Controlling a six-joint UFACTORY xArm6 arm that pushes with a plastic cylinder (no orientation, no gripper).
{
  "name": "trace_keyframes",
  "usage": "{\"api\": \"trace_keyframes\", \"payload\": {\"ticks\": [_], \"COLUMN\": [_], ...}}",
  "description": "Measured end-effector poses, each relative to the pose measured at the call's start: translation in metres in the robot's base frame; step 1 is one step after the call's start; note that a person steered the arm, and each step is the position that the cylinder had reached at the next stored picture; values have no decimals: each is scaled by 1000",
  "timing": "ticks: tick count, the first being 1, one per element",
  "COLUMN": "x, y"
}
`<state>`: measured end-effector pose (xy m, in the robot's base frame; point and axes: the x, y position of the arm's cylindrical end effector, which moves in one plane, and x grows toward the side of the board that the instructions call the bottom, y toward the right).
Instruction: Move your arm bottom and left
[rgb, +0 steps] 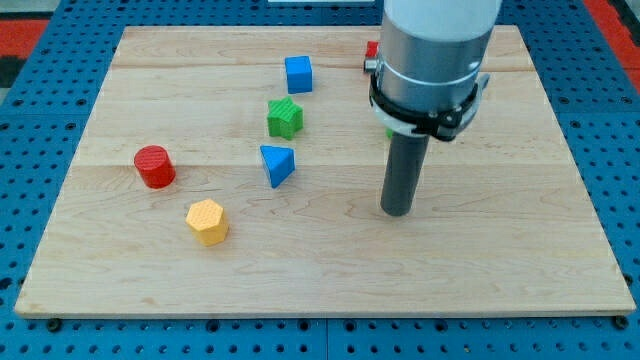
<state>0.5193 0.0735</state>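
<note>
My dark rod comes down from the grey arm at the view's upper right, and my tip (397, 211) rests on the wooden board right of centre. The blue triangular block (277, 164) lies to the tip's left, with clear board between. The green block (285, 117) sits above the blue triangle, and the blue cube (298, 74) above that. The red cylinder (154, 166) and the yellow hexagonal block (207, 221) lie at the view's left. A red block (371, 51) peeks out from behind the arm, and a sliver of something green (389, 131) shows beside the rod.
The wooden board (320, 285) lies on a blue perforated table (30, 150). The arm's wide grey body (432, 60) hides part of the board's upper right.
</note>
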Motion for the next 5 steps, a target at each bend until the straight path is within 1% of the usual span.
{"api": "trace_keyframes", "payload": {"ticks": [1, 2, 3, 4, 5], "x": [61, 86, 86, 59, 21], "y": [-21, -122, -225, -280, -280]}}
